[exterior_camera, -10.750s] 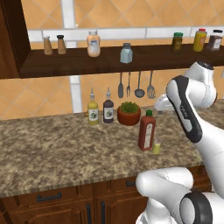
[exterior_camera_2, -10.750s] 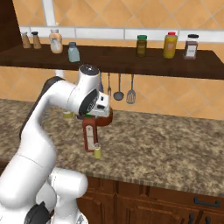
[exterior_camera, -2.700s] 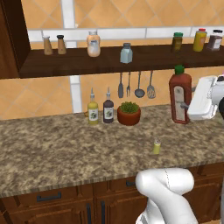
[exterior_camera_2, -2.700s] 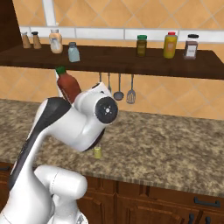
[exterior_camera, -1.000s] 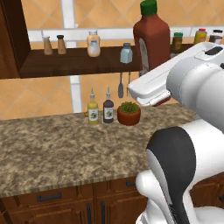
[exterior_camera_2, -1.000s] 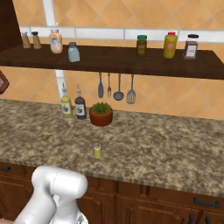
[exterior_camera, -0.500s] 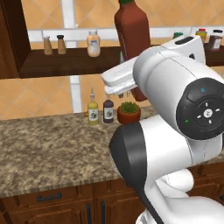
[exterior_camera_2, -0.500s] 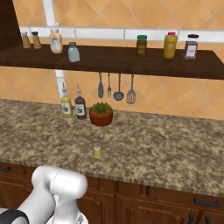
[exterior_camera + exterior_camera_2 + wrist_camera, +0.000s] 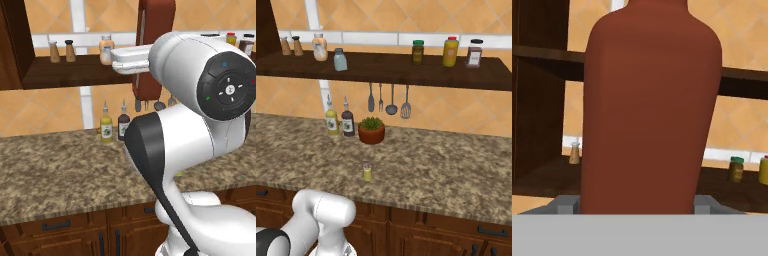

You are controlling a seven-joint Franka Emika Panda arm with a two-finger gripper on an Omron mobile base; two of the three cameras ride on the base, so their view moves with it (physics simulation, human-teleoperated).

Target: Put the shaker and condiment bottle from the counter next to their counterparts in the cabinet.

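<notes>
The condiment bottle (image 9: 155,45), tall and red, is upright in my gripper (image 9: 145,62), which is shut on its lower body; its top is cut off by the frame edge. In the hand view the bottle (image 9: 649,110) stands right in front of the camera, with a grey fingertip (image 9: 567,203) at each side. The small yellow-green shaker (image 9: 367,172) is on the counter, in front of a potted plant. On the cabinet (image 9: 406,70) shelf are the counterparts: a peach-and-white bottle (image 9: 319,47) and a pale blue-grey shaker (image 9: 340,60).
Two brown shakers (image 9: 61,50) stand at the shelf's left end by the dark side panel (image 9: 17,45). Three jars (image 9: 448,51) are on its right part. Below it hang utensils (image 9: 388,100); a yellow bottle (image 9: 331,121), a dark bottle (image 9: 347,122) and a plant pot (image 9: 371,131) line the wall.
The arm has swung left across the left base view, carrying the red bottle from right of the shelf's middle to in front of its middle. The shaker on the counter has not moved.
</notes>
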